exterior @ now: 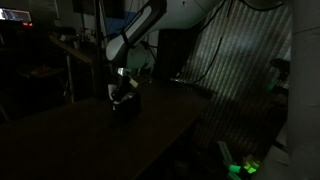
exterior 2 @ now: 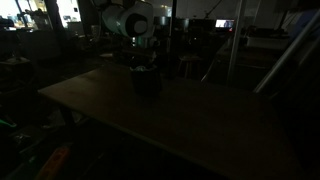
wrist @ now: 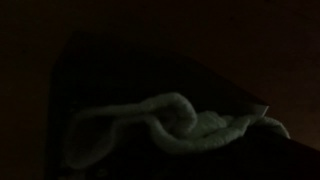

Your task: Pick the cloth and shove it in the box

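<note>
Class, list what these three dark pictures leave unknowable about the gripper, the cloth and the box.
- Gripper: in exterior view 1 it shows dimly above the box, but open or shut cannot be told. The wrist view shows no fingers.
- Cloth: the wrist view shows only pale folds, and both exterior views show only a pale patch of it at the top of the box.
- Box: in both exterior views its edges merge with the dark table. Whether the cloth lies fully inside is unclear.
</note>
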